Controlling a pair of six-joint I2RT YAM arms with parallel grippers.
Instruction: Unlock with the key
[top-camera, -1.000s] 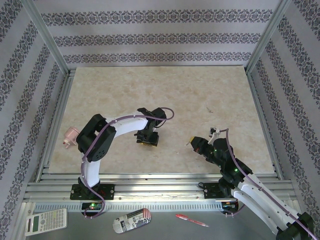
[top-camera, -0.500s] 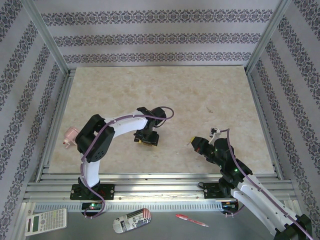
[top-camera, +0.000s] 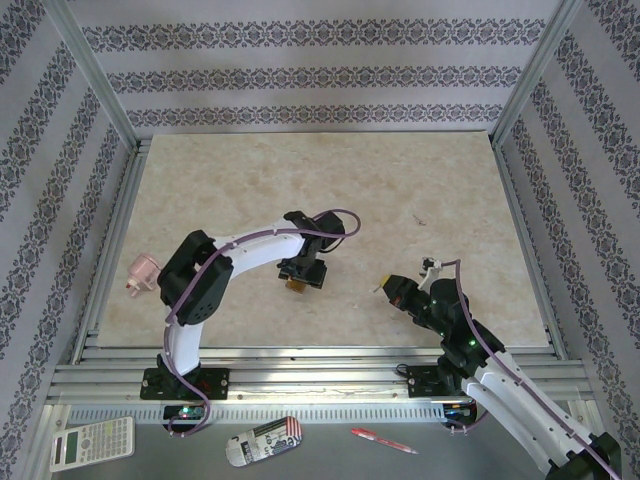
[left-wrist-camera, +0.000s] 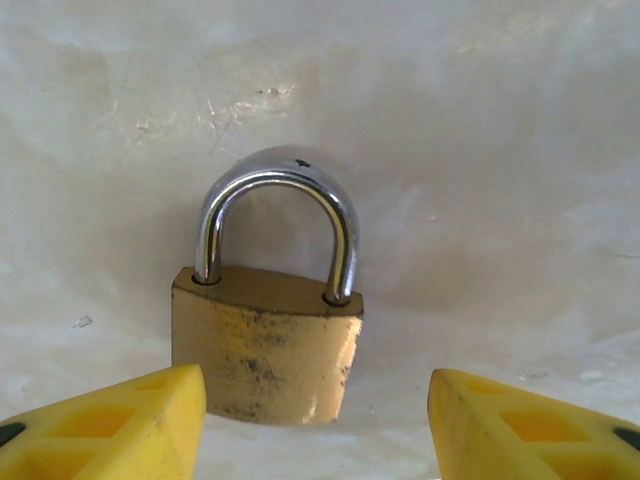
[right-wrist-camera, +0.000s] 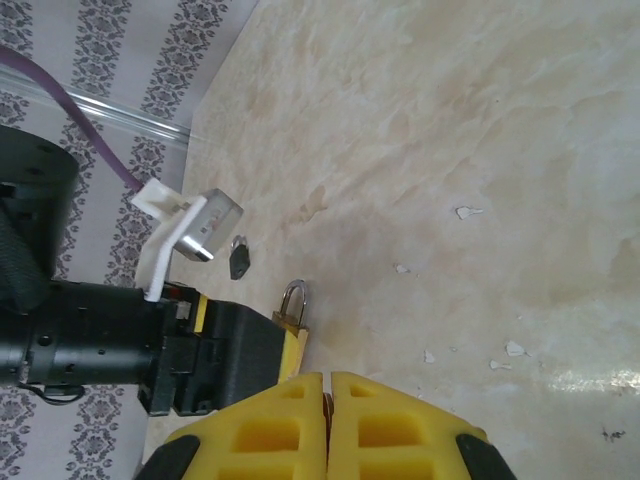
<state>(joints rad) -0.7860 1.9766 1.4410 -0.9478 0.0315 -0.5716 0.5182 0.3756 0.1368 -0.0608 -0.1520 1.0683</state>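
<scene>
Far left of the lock, at the edge of the beige marbled table (top-camera: 330, 180): small pink object (top-camera: 140, 272), well apart from everything else.

Left gripper (top-camera: 297, 282) is low over the table, directly at the brass padlock with silver shackle (left-wrist-camera: 265, 350). In the left wrist view its yellow fingers (left-wrist-camera: 110, 428) stand apart, one each side of the padlock body. There is a clear gap only on the right side and no contact. The padlock's shackle end points away from the fingers. Both shackle legs sit in the body, so it's latched. The brass face is scuffed with dark speckles.

In the right wrist view a small black blocky object (right-wrist-camera: 240, 260) lies on the table near the padlock, not touching it.

Right of the padlock, with open table between: right gripper (right-wrist-camera: 326, 385), aimed toward the padlock. Its yellow fingers (right-wrist-camera: 372, 425) are pressed together with only a hairline seam between them.

The tiny silvery-grey metal key is pinched in that seam. The padlock's keyhole end faces the left fingers and isn't visible.

On the grey ledge nearer than the padlock, left to right: white calculator (top-camera: 92, 443), striped can-like object (top-camera: 263, 440), red pen (top-camera: 383, 441).
</scene>
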